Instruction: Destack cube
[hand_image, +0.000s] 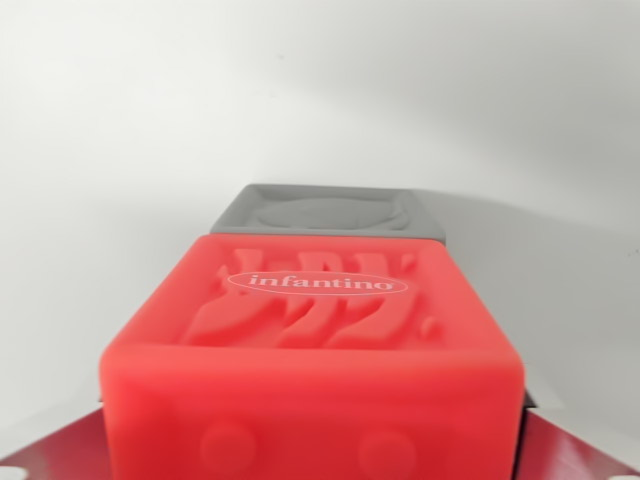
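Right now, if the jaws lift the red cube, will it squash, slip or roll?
The red cube looks like soft moulded rubber with rounded edges, so it probably squashes slightly. Its matte, embossed surface should grip well. Flat faces make rolling unlikely.

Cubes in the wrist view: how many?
2. The red cube fills the near centre; the grey cube sits just behind it, mostly hidden. Others may be hidden behind them.

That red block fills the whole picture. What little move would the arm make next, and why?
Probably a small lift of the red cube, judging only from how it sits between the jaws in the wrist view, with the grey cube showing beyond it. The gripper's finger tips are in view on either side of the red cube, so it seems to be held.
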